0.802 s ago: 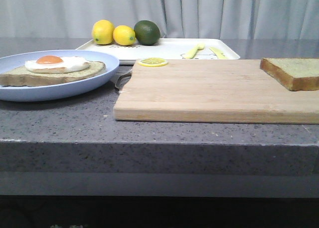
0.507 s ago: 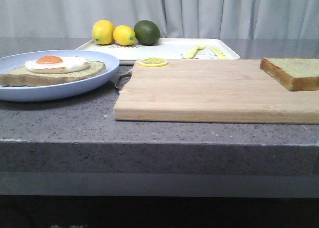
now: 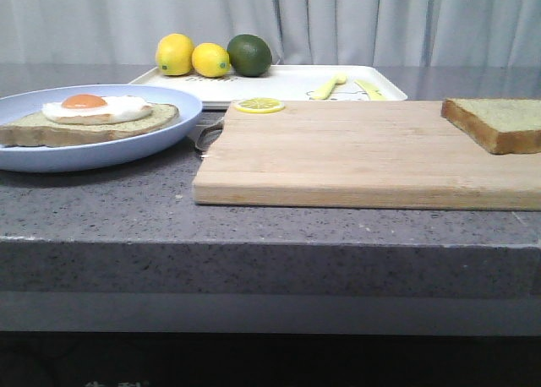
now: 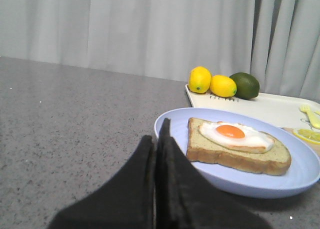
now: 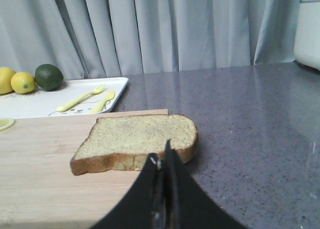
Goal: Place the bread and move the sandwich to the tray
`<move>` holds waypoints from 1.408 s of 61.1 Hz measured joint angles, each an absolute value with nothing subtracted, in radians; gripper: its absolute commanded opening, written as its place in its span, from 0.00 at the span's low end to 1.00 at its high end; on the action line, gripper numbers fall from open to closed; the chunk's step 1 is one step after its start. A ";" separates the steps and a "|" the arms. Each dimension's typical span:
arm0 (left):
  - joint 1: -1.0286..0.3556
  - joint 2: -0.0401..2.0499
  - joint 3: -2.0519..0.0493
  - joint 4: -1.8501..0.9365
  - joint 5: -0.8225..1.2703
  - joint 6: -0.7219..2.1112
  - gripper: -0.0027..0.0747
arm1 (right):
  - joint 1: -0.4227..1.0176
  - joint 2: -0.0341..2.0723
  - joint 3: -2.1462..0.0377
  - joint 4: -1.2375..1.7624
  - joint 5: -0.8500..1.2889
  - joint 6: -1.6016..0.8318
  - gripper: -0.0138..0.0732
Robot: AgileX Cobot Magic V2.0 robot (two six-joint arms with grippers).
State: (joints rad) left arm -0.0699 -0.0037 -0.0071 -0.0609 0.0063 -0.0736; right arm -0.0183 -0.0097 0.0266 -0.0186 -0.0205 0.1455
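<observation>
The bread (image 3: 499,121) lies on the right end of the wooden cutting board (image 3: 355,155); it also shows in the right wrist view (image 5: 135,141). My right gripper (image 5: 161,156) is shut and empty, just short of its near crust. The sandwich (image 3: 89,119), toast with a fried egg, sits on a round pale blue plate (image 3: 173,117) at the left; it also shows in the left wrist view (image 4: 235,146). My left gripper (image 4: 157,139) is shut and empty by the plate's rim (image 4: 172,121). The white tray (image 3: 287,83) lies at the back. Neither gripper shows in the front view.
Two lemons (image 3: 175,54) (image 3: 210,60) and a lime (image 3: 249,55) sit on the tray's left end, a yellow fork (image 3: 328,86) and spoon (image 3: 368,89) on its right. A lemon slice (image 3: 259,106) lies at the board's far left corner. The counter's front edge is near.
</observation>
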 measured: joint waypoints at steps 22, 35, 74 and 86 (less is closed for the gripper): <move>-0.070 0.063 -0.403 -0.055 0.124 -0.074 0.01 | -0.018 -0.008 -0.325 -0.019 0.236 0.146 0.08; -0.070 0.281 -0.685 -0.031 0.378 -0.067 0.01 | -0.018 0.147 -0.600 -0.019 0.435 0.146 0.08; -0.070 0.589 -0.746 0.000 0.515 -0.063 0.06 | -0.018 0.470 -0.718 -0.037 0.632 0.146 0.15; -0.070 0.598 -0.746 0.062 0.506 -0.063 0.53 | -0.018 0.518 -0.718 -0.051 0.639 0.146 0.75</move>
State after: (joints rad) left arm -0.0699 0.5979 -0.7457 0.0619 0.5059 -0.0629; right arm -0.0183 0.5181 -0.7177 -0.0513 0.6390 0.1455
